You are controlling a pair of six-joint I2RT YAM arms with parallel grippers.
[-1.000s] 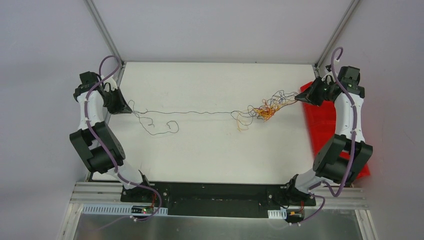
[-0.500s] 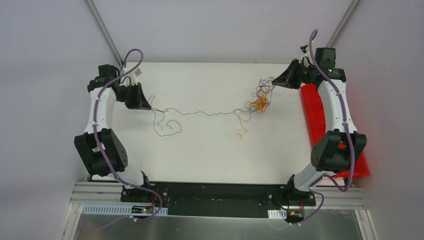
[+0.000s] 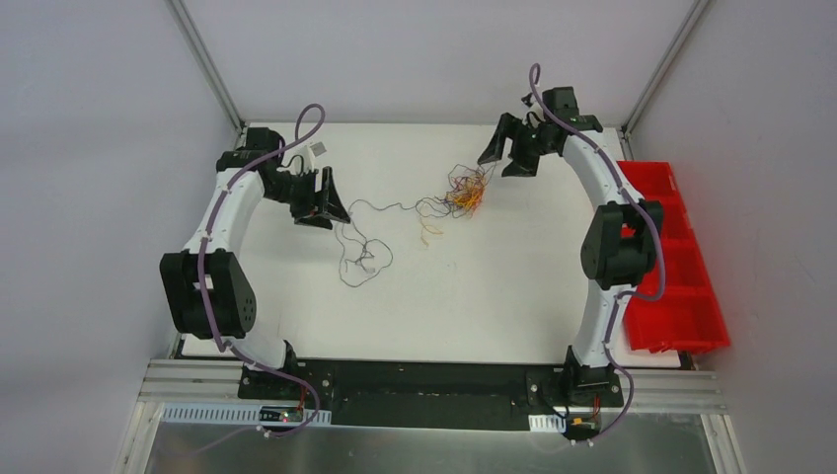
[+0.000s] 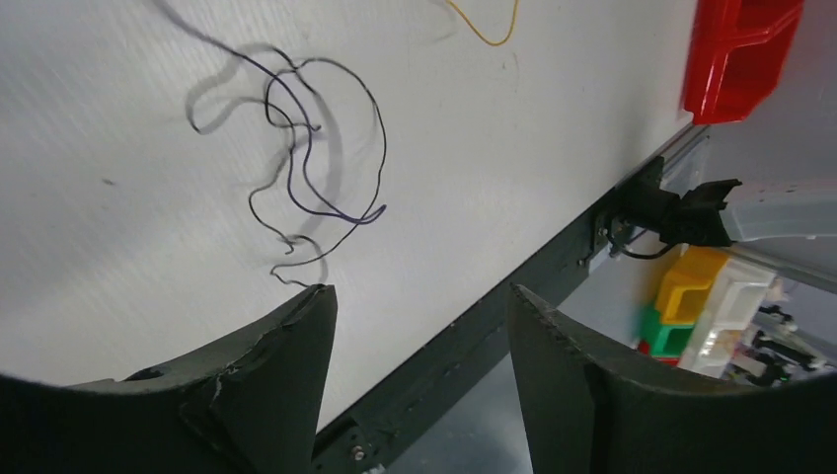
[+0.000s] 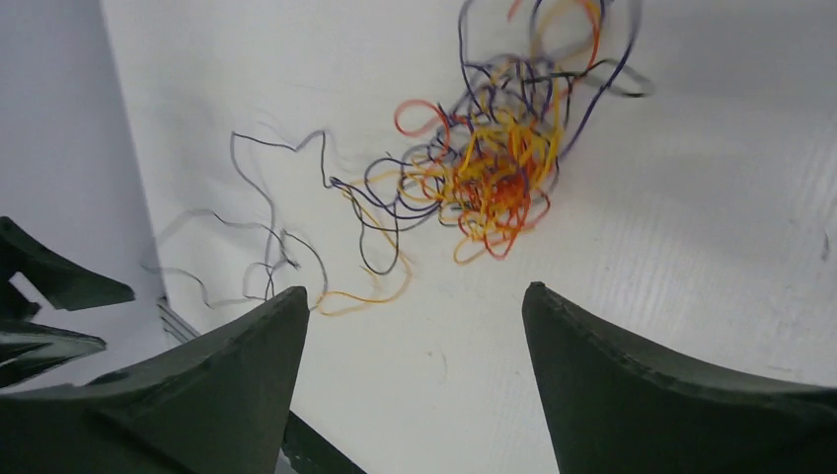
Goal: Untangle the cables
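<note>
Orange and yellow cables (image 3: 464,193) lie clumped. Both grippers just let go: left gripper (image 3: 331,207) to the clump's left, right gripper (image 3: 505,158) to its right, fingers spread, empty. The dark wire (image 3: 363,259) went slack; still knotted.

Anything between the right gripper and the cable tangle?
Nothing visible. The right gripper hangs open near the tangle, with only bare table between them. One dark strand trails off toward the left gripper, away from that path.
</note>
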